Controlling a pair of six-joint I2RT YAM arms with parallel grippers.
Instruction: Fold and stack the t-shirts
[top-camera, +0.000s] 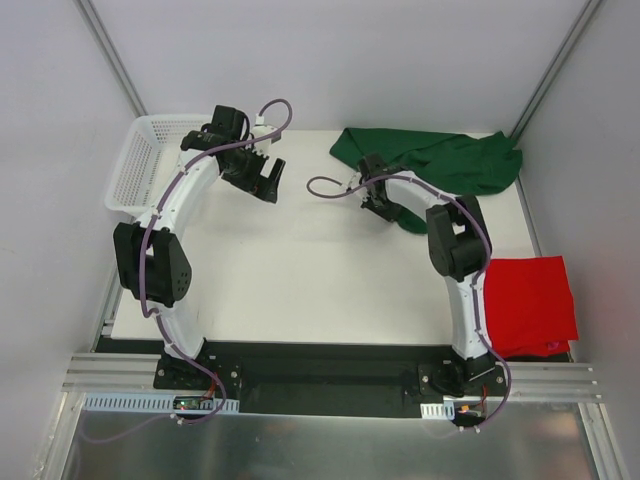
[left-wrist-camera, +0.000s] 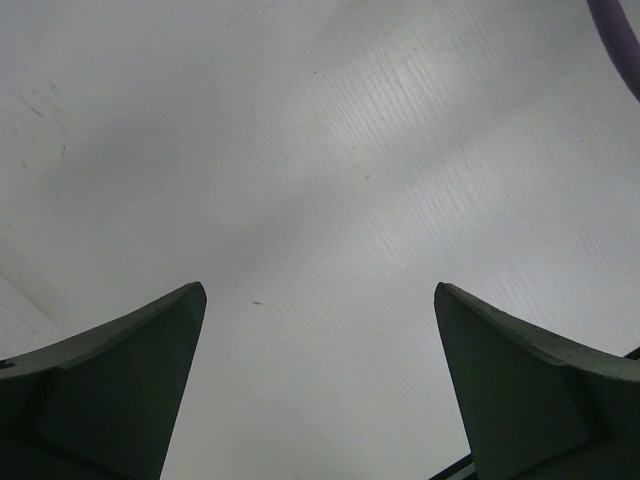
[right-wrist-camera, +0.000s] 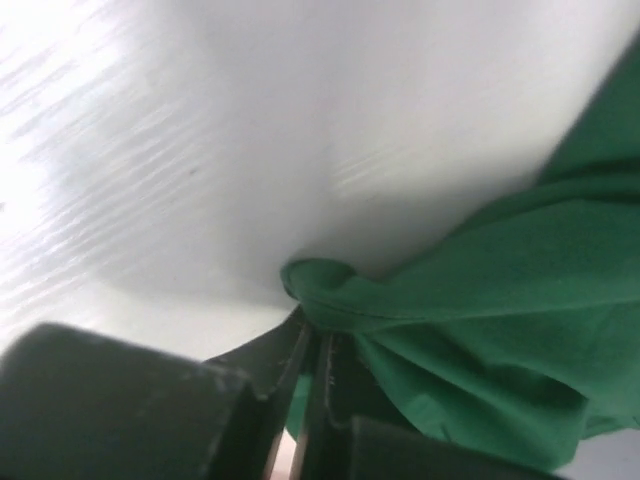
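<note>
The right gripper (right-wrist-camera: 312, 338) is clamped on a bunched fold of the dark green cotton t-shirt (right-wrist-camera: 480, 330) (spread over the white table's (top-camera: 300, 280) far right), the bright red cotton t-shirt (top-camera: 530, 305) is laid flat at the near right edge, and the left gripper (left-wrist-camera: 320, 300) is held wide open near the white plastic mesh basket (top-camera: 135, 170).

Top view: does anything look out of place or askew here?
The red t-shirt lies at the near right corner, seemingly overhanging the table edge. The green t-shirt is a crumpled heap far right, a fold pinched in the right hand.
</note>
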